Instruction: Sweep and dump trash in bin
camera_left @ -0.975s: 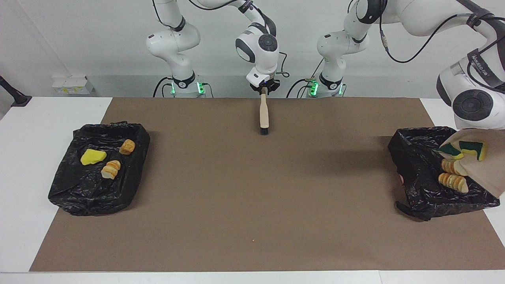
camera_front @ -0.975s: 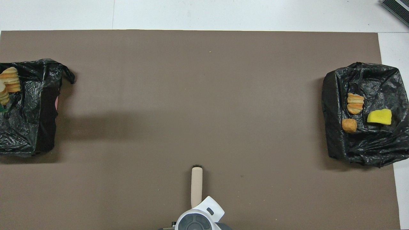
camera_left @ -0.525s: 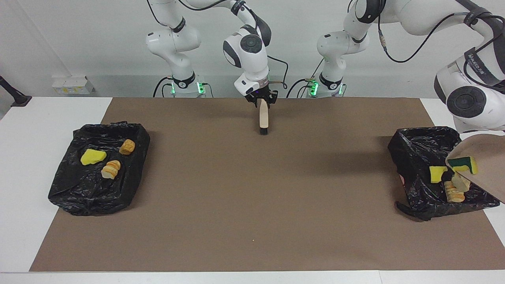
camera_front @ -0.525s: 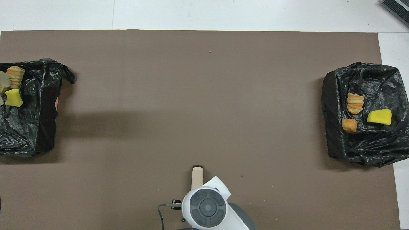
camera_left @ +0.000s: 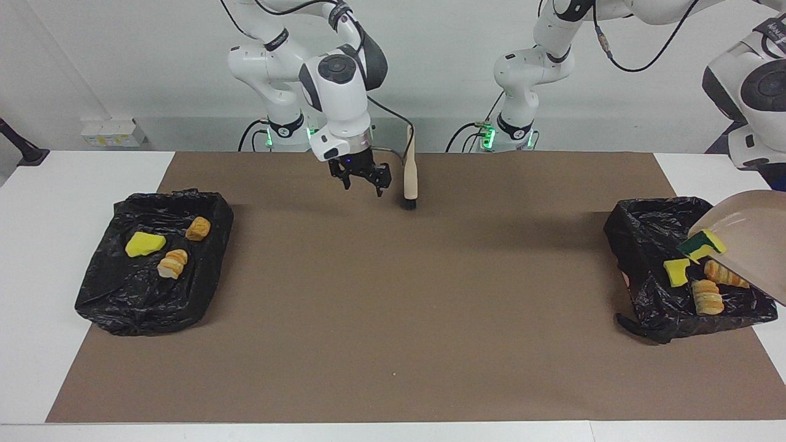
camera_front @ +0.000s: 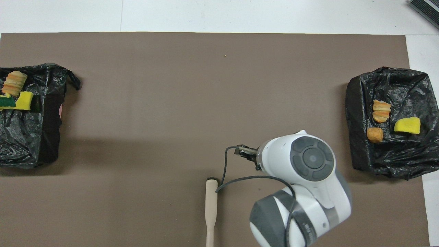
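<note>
Crinkled glossy black plastic lines both bins [camera_left: 153, 270] [camera_left: 651, 245]. The mat [camera_left: 393, 294] is matt brown paper. Yellow sponges [camera_left: 144, 244] look porous foam; the bread [camera_left: 172, 264] ridged. The brush [camera_left: 410, 175] handle is smooth pale wood; the dustpan [camera_left: 752, 227] is smooth beige plastic.

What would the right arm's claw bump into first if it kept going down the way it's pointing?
Probably just the brown mat. The right claw points down at bare mat beside the brush, though depth is hard to judge.

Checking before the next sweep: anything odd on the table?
The brush lies flat on the mat, handle toward the arms, with nothing holding it; the open right hand hangs beside it. One green-backed sponge sits at the lip of the tilted dustpan over the bin.
</note>
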You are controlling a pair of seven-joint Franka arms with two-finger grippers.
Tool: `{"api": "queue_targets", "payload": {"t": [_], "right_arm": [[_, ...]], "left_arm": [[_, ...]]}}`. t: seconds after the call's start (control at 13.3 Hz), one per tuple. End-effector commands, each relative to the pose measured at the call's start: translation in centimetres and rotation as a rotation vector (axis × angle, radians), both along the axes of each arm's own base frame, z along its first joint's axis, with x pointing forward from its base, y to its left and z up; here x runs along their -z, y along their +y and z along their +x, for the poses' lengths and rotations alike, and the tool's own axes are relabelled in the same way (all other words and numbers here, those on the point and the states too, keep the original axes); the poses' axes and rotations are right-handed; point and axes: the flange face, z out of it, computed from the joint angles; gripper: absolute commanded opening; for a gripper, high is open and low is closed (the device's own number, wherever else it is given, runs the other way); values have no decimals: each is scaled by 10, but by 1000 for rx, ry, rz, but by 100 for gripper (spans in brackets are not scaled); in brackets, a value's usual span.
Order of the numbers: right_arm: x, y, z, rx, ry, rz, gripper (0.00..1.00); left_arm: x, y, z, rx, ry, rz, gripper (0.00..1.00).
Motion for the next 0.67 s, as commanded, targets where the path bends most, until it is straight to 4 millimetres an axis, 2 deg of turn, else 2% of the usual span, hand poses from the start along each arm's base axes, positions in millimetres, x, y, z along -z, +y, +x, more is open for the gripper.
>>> {"api": "queue_targets", "payload": {"t": [0.0,0.15,0.3,0.37,0.52,0.6], "right_arm": [[-20,-26,11,-35,-28,-32,100],[-32,-36,20,-43,-41,-29,100],[-36,-40,22,-36,-41,-29,100],[-46,-49,28,-30,-40,-31,100],[-76,-73,41,-63,-29,-34,100],[-93,-89,49,-87,-20,-31,100]], "left_arm": [[28,29,-30,-60,78,-27,0],[27,27,-32,-53,76,-29,0],[5,18,-23,17,23,-33,0],[-5,17,-18,36,0,-29,0],[-13,10,-17,41,-29,-32,0],[-13,0,-15,49,-37,-49,0]]}}
